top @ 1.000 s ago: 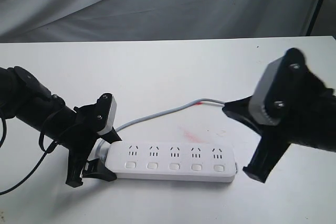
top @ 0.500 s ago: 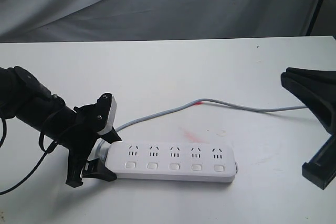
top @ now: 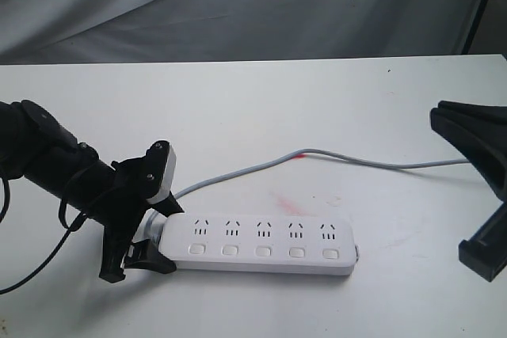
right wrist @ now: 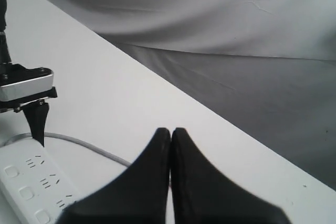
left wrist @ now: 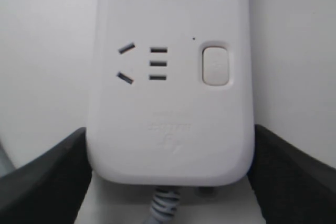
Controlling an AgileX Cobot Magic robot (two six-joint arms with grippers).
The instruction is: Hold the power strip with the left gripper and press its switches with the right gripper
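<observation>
The white power strip lies flat on the table, its five switches in a row facing the near edge. My left gripper is shut on its cord end, one black finger on each long side. The left wrist view shows the strip's end held between both fingers, with the nearest switch beyond them. My right gripper hangs shut at the far right, well clear of the strip; its fingertips meet with nothing between them.
The grey cord runs from the strip's left end across the table to the right edge. A faint red smear marks the tabletop behind the strip. Grey cloth hangs behind the table.
My right gripper has pulled away to the right, from near the strip's right end to the edge of the view. The left gripper and the strip have not moved.
</observation>
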